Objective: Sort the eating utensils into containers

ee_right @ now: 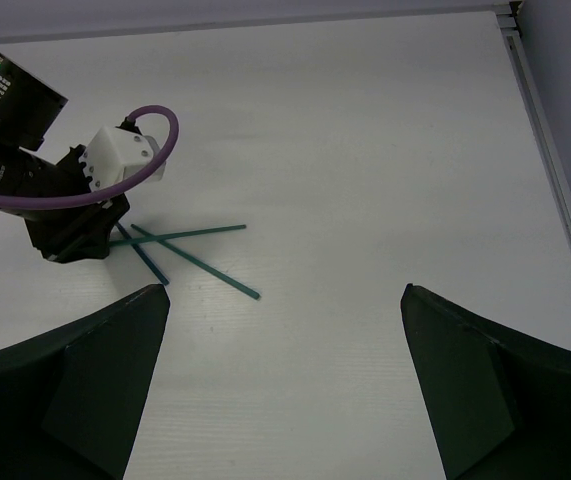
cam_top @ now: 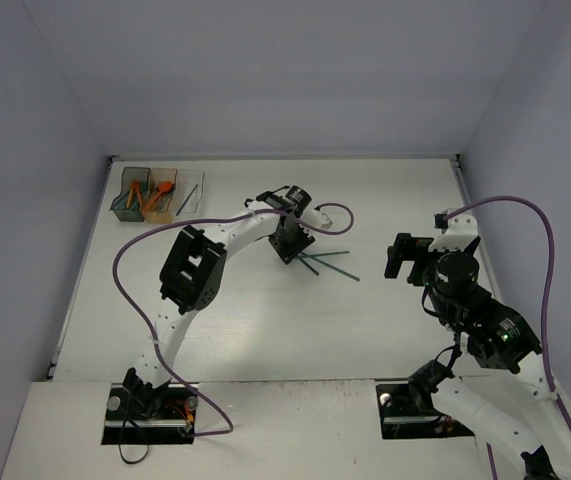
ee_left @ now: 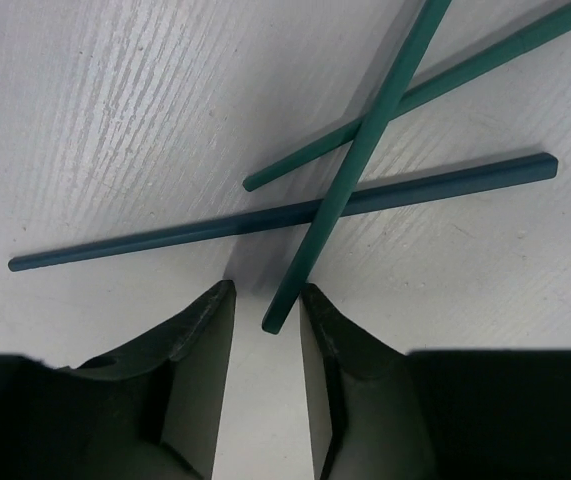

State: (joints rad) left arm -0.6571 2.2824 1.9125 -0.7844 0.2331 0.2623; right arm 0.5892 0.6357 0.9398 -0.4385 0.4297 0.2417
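Observation:
Three teal chopstick-like sticks (cam_top: 327, 262) lie crossed on the white table (cam_top: 265, 320) near its middle. My left gripper (ee_left: 267, 290) points down over their left ends, open with a narrow gap. The end of one green stick (ee_left: 350, 170) lies between the fingertips, close to the right finger (ee_left: 317, 310). It crosses a darker blue stick (ee_left: 215, 228) and another green one (ee_left: 445, 80). The containers stand at the far left: a dark grey bin (cam_top: 128, 180), an amber one (cam_top: 163, 178) holding orange utensils, and a clear one (cam_top: 195, 186). My right gripper (ee_right: 285, 290) hangs wide open and empty, right of the sticks (ee_right: 190, 234).
Grey walls close the table in at the back and on both sides. A purple cable (cam_top: 330, 210) loops off the left wrist above the sticks. The arm bases sit at the near edge.

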